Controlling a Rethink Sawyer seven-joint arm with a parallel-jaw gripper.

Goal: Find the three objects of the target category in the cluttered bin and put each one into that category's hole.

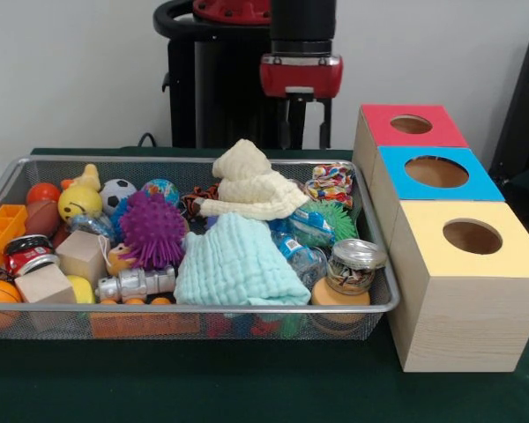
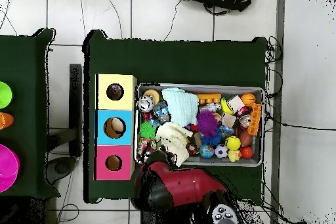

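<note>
My jaws (image 1: pixel 301 132) hang spread behind the bin (image 1: pixel 247 313). One crumpled, colourful packet sits at its far corner beside the blue hole (image 1: pixel 436 171) (approach vertically, pinch it).

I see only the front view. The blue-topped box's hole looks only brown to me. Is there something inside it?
Observer: Yes. From above, a pale rounded thing lies in the hole; I cannot tell what it is.
Operator: Where does the arm stand over the bin?
Observer: From above, the arm covers the bin's corner next to the red-topped box.
Operator: Is anything beside our table?
Observer: A second green table stands past the boxes, bearing a magenta round thing.
</note>
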